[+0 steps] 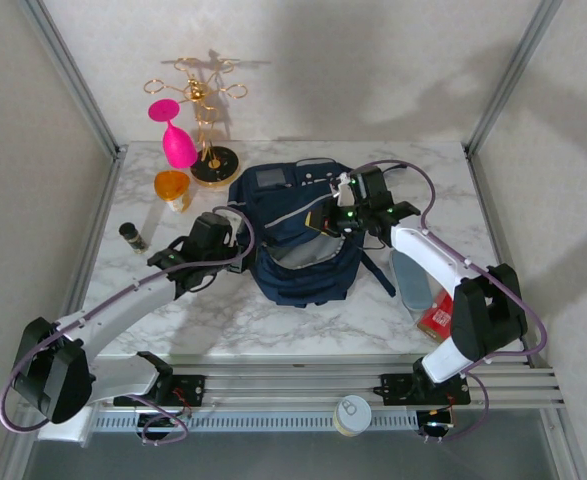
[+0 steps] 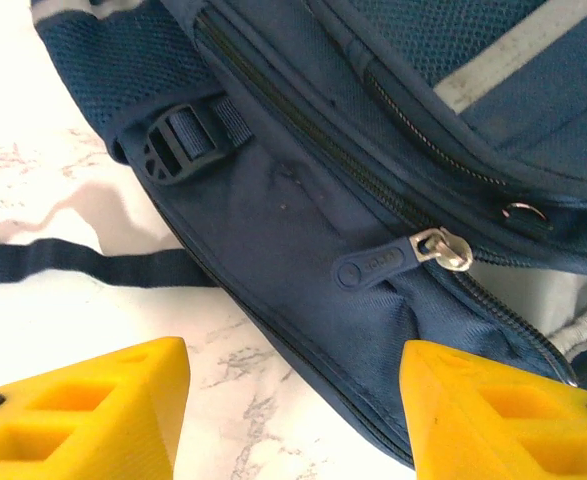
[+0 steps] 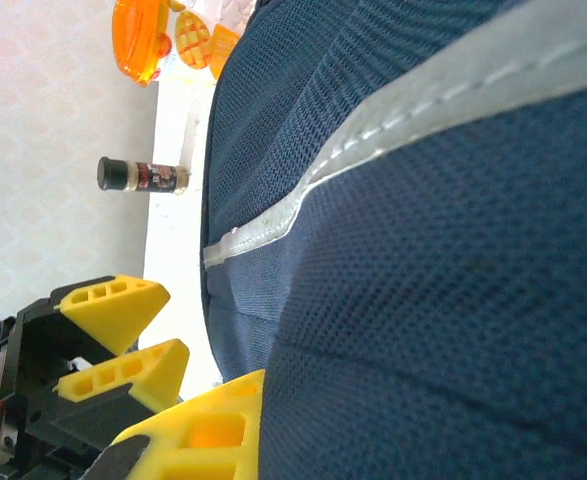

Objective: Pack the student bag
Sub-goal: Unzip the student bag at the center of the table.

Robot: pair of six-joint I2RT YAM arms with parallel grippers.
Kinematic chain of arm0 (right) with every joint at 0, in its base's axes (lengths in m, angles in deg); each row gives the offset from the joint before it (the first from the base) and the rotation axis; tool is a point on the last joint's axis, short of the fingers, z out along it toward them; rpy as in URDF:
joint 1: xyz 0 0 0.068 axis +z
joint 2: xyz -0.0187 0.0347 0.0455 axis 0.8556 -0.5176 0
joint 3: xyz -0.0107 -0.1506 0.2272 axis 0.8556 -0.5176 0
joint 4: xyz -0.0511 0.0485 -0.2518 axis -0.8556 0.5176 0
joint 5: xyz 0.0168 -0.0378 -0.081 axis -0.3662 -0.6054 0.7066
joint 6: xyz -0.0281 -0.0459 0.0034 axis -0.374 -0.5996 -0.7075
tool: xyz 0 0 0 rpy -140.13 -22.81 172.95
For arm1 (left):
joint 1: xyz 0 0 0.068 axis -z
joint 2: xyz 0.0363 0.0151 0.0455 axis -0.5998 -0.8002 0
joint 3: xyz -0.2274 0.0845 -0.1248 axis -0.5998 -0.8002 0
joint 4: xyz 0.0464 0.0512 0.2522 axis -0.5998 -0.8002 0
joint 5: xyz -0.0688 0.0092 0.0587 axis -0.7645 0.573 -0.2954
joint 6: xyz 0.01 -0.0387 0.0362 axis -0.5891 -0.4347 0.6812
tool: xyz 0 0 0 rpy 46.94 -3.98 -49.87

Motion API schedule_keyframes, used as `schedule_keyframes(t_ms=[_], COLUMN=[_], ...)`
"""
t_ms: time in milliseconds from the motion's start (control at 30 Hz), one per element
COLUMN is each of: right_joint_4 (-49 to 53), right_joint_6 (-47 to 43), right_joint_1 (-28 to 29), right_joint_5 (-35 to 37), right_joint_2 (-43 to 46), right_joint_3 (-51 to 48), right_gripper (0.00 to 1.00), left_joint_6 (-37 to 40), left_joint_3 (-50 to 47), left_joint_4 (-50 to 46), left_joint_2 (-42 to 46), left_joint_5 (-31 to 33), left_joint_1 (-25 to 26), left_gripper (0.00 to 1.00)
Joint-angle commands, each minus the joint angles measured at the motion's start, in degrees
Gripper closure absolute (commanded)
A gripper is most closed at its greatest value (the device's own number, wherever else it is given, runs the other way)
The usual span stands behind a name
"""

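Note:
The student bag (image 1: 303, 240), a large navy backpack with pale trim, lies in the middle of the marble table. My left gripper (image 1: 235, 226) is at the bag's left side. In the left wrist view its yellow fingers (image 2: 83, 410) stand open, holding nothing, just short of the bag's navy zipper pull (image 2: 378, 267) and a black buckle (image 2: 173, 150). My right gripper (image 1: 339, 214) is at the bag's upper right, shut on a fold of the bag's mesh fabric (image 3: 433, 280). One of its yellow fingers (image 3: 208, 430) shows; the fabric hides the other.
At the back left stand a gold rack (image 1: 205, 110), a pink goblet (image 1: 178, 140) and an orange cup (image 1: 173, 188). A small dark-capped bottle (image 1: 133, 236) lies on the left. On the right are a clear bottle (image 1: 411, 278) and a red pack (image 1: 436, 318).

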Motion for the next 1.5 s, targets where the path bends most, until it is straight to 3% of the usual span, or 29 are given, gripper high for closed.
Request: schedule_keyframes(t_ms=[0,367,767,933,1067,1100,1267,1467], right_joint_4=[-2.68,-2.75,-0.6,-2.7,-1.53,-0.63,1.83,7.74], right_joint_6=[-1.75,-1.55,-2.26,-1.11,-1.89,-2.34,-3.73,-5.04], right_joint_1=[-1.39,-1.57,-1.89,-1.93,-1.93,-1.93,-2.02,-2.15], right_joint_5=[-0.06,0.17,0.62,-1.85,-1.19,-0.76,3.13,8.46], right_joint_2=[0.75,0.36,1.7,1.41,1.4,1.56,6.07,13.42], right_joint_3=[0.71,0.52,1.06,-0.22,-0.36,-0.4,-5.28,-11.98], right_gripper=[1.0,1.0,1.0,1.0,1.0,0.98,0.54,0.3], left_joint_6=[2.26,6.07,4.99,3.46,1.06,0.15,-7.96,-12.85], left_joint_3=[-0.3,-0.12,-0.19,1.49,1.74,1.45,-2.25,-4.58], left_joint_4=[4.58,12.44,15.84,16.06,13.85,13.35,13.36,13.4], left_joint_2=[-1.87,-8.8,-14.06,-16.52,-13.69,-12.38,-4.03,2.8], left_joint_5=[2.04,-6.32,1.43,2.78,1.2,1.43,0.69,0.81], left_joint_1=[0.48,1.09,-1.72,-3.21,-2.91,-2.74,-1.53,5.77], left_gripper=[0.43,0.4,0.52,0.53,0.5,0.48,0.43,0.37])
